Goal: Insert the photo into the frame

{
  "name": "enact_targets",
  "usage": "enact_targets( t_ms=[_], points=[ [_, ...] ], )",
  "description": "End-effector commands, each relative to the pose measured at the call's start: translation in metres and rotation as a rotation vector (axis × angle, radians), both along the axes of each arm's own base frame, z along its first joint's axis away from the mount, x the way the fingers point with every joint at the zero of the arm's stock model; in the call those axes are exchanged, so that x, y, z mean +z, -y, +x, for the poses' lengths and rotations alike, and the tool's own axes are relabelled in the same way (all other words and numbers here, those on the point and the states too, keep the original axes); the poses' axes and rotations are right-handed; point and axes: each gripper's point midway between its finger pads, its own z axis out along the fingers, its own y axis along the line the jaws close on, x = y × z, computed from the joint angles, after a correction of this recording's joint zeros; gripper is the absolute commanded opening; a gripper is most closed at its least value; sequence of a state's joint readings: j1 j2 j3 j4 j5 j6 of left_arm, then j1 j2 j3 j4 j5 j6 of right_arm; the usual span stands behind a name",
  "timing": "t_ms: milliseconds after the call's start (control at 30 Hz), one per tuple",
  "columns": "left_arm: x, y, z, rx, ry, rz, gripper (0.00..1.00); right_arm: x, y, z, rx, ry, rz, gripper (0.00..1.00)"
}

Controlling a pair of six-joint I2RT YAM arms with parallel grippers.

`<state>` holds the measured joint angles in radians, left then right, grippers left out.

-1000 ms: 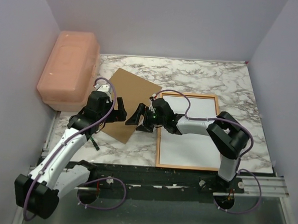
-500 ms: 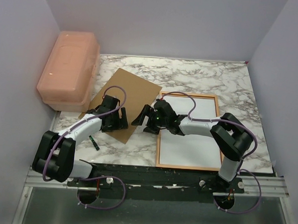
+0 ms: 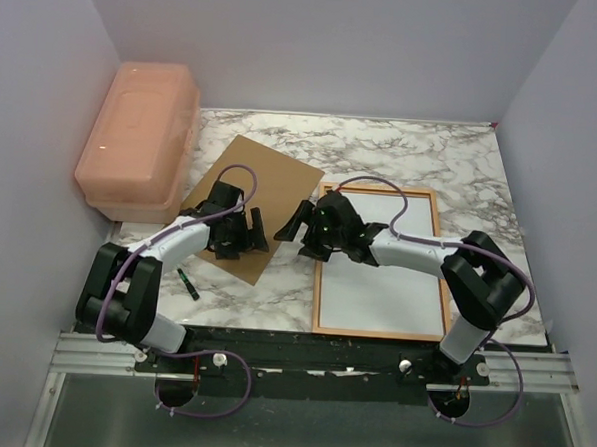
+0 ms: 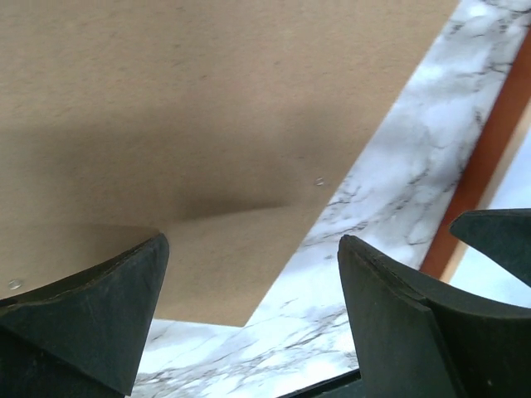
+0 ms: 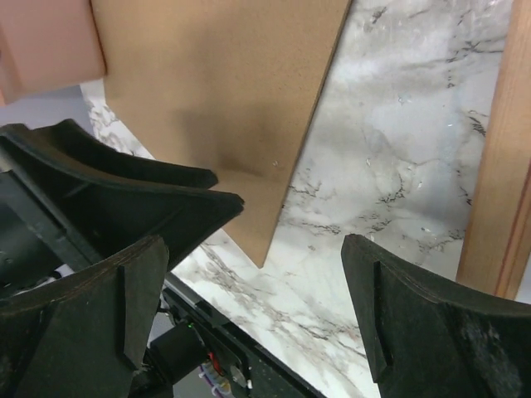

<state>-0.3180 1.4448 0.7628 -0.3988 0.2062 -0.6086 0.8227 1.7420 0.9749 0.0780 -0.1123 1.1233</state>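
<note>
Photo, seemingly white back up, lies inside frame, long axis near-to-far, on the tabletop. Right pincer, wide open and empty, hangs over its left rail; left pincer, equally agape, over board.

Both arms low, left pincer and right pincer agape, near each other, tips inward.

open marble table beyond board and frame, pink box blocking left

Matt brown fibreboard backing board, glossy marble-patterned table, light-wood frame.
</note>
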Motion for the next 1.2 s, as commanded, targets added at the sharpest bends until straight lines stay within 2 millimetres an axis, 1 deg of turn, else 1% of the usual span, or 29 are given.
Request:
enact_targets(
  t_ms=[0,67,167,233,367,467,533,600,700,800,833,900,933,967,1000,1033,1067,1100,1167],
  points=[
    [-0.024,0.034,-0.031,-0.057,-0.154,-0.135,0.85,0.017,0.013,0.007,-0.036,0.048,-0.049,0.95],
    [-0.028,0.044,-0.036,-0.069,-0.168,-0.153,0.85,0.017,0.019,0.006,-0.041,0.049,-0.077,0.95],
    [-0.034,0.058,-0.045,-0.090,-0.194,-0.158,0.85,0.023,0.026,0.005,-0.048,0.069,-0.095,0.95],
    [-0.039,0.067,-0.051,-0.105,-0.212,-0.163,0.85,0.028,0.034,0.009,-0.072,0.096,-0.125,0.95],
    [-0.041,0.087,-0.059,-0.134,-0.221,-0.207,0.84,0.036,0.047,0.009,-0.088,0.126,-0.171,0.95],
    [-0.025,0.095,-0.053,-0.160,-0.159,-0.256,0.84,0.039,0.052,0.006,-0.081,0.140,-0.181,0.95],
    [-0.005,0.095,-0.045,-0.172,-0.073,-0.270,0.86,0.040,0.050,0.001,-0.040,0.147,-0.176,0.95],
    [0.017,0.089,-0.037,-0.164,0.010,-0.269,0.88,0.038,0.046,-0.004,0.003,0.142,-0.159,0.95],
    [0.052,0.070,-0.025,-0.106,0.121,-0.284,0.91,0.035,0.034,-0.012,0.080,0.130,-0.149,0.94],
    [0.090,0.037,-0.014,-0.017,0.242,-0.283,0.94,0.029,0.020,-0.016,0.133,0.125,-0.182,0.93],
    [0.098,0.025,-0.012,0.013,0.275,-0.256,0.94,0.027,0.013,-0.018,0.153,0.128,-0.198,0.93],
    [0.127,0.001,-0.011,0.057,0.370,-0.194,0.95,0.023,0.000,-0.020,0.181,0.135,-0.236,0.93],
    [0.138,-0.012,-0.012,0.090,0.398,-0.152,0.96,0.021,-0.009,-0.021,0.203,0.139,-0.252,0.93],
    [0.152,-0.024,-0.013,0.116,0.443,-0.118,0.96,0.014,-0.014,-0.020,0.206,0.149,-0.294,0.93],
    [0.165,-0.036,-0.015,0.144,0.476,-0.081,0.96,0.014,-0.023,-0.019,0.219,0.164,-0.318,0.93],
    [0.177,-0.048,-0.019,0.171,0.511,-0.050,0.96,0.008,-0.030,-0.020,0.233,0.170,-0.354,0.93],
    [0.192,-0.058,-0.022,0.202,0.553,-0.023,0.96,0.007,-0.038,-0.020,0.244,0.185,-0.376,0.93],
    [0.204,-0.069,-0.026,0.233,0.591,0.007,0.96,0.000,-0.045,-0.021,0.258,0.190,-0.412,0.93],
    [0.232,-0.087,-0.035,0.287,0.673,0.044,0.97,-0.005,-0.062,-0.021,0.287,0.218,-0.449,0.93]
  ],
)
